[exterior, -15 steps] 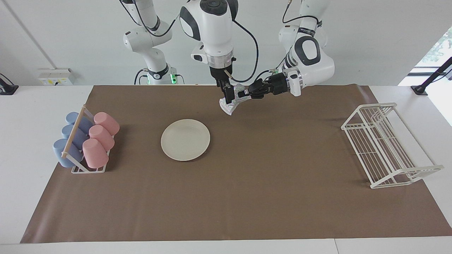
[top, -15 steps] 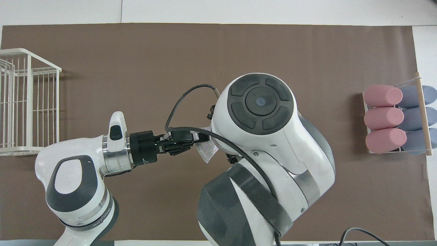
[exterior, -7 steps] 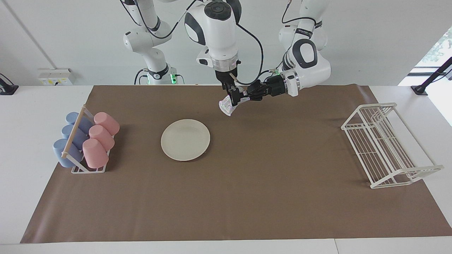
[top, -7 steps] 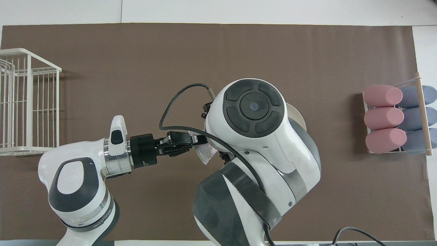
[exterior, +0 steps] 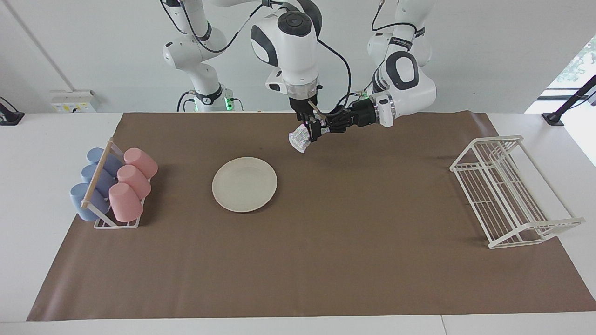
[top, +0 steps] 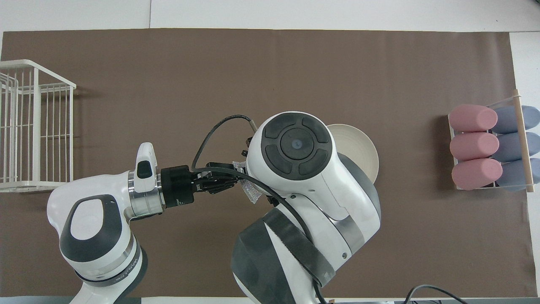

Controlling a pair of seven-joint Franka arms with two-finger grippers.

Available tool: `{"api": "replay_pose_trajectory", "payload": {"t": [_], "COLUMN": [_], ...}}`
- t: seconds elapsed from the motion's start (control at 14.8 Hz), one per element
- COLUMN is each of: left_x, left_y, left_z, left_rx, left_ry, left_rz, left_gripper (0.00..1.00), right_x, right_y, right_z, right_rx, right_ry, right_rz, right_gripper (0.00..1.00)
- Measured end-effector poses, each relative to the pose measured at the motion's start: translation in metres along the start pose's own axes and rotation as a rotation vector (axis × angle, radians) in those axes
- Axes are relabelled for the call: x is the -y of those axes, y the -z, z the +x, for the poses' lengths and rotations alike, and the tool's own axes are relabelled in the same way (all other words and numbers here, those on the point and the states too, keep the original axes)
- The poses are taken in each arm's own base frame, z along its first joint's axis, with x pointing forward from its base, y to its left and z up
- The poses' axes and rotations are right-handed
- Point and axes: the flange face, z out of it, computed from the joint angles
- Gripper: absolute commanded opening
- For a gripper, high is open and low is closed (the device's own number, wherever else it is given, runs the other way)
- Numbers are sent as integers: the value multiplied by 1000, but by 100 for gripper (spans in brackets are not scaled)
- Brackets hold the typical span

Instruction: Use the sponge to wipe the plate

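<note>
Gripping the sponge (exterior: 298, 139) with fingers clamped, the left gripper (exterior: 322, 129) holds it aloft over the brown mat (exterior: 326, 260). Right gripper (exterior: 311, 132) meets it there, fingers spread around it. Plate (exterior: 244, 184) sits on the mat, near the cup rack (exterior: 114, 186).

Facing camera high across table; overhead above robots; both share mat (exterior: 298, 260).

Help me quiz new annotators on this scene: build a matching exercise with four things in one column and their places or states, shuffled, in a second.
Things:
1. plate
2. sponge
3. pink cups
4. wire rack

Places or states:
A. held in the air by the left gripper
B. standing toward the left arm's end of the brown mat
C. cream-white, lying flat on the mat
D. lined up in a row toward the right arm's end

Pairs: 1-C, 2-A, 3-D, 4-B
</note>
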Motion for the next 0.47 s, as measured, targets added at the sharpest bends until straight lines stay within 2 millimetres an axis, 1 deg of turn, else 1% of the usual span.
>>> {"api": "replay_pose_trajectory", "payload": {"t": [0.07, 0.34, 0.4, 0.47], "left_x": [0, 1, 1, 1], "left_y": [0, -1, -1, -1], "left_z": [0, -1, -1, -1], "left_rx": [0, 5, 5, 5], "left_ry": [0, 0, 0, 0], "left_rz": [0, 1, 1, 1], "left_gripper": [0, 0, 0, 0], "right_x": [-1, 1, 2, 2], "right_y": [0, 1, 2, 3], "right_z": [1, 9, 11, 14], "right_rx": [-3, -4, -3, -3], "right_ry": [4, 8, 9, 11], "right_rz": [-10, -8, -7, -6], "right_gripper": [72, 70, 59, 35]}}
